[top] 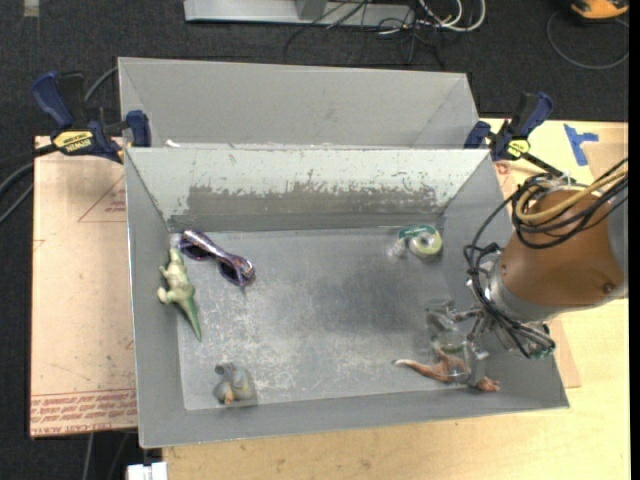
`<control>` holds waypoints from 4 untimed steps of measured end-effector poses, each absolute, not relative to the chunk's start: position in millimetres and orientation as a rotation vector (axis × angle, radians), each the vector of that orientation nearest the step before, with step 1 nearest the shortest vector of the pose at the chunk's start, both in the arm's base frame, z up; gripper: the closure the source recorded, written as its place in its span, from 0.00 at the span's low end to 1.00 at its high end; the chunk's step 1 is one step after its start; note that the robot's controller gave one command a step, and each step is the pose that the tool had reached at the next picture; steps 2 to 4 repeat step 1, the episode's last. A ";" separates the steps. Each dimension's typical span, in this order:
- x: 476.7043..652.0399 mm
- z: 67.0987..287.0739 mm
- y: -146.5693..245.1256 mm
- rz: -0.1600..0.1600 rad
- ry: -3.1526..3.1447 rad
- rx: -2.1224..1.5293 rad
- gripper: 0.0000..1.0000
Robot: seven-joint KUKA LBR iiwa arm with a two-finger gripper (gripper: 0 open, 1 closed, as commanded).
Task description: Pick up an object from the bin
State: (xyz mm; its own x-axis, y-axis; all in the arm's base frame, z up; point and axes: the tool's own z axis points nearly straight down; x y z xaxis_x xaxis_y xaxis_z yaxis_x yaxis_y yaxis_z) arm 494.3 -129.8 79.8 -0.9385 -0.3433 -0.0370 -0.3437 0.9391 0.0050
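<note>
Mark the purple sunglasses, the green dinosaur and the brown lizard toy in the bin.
purple sunglasses (218, 256): camera view, on the middle of the frame.
green dinosaur (178, 287): camera view, on its body.
brown lizard toy (430, 369): camera view, on its body near the tail.

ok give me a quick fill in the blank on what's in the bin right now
1. The gripper hangs over the thin brown toy lizard in the view's lower-____ corner of the bin.
2. The purple sunglasses lie next to the ____ toy dinosaur.
3. The small grey figure sits in the view's lower-____ corner.

Missing words: right; green; left.
</note>
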 end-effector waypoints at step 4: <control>493.6 82.2 -129.4 0.020 3.061 -0.543 1.00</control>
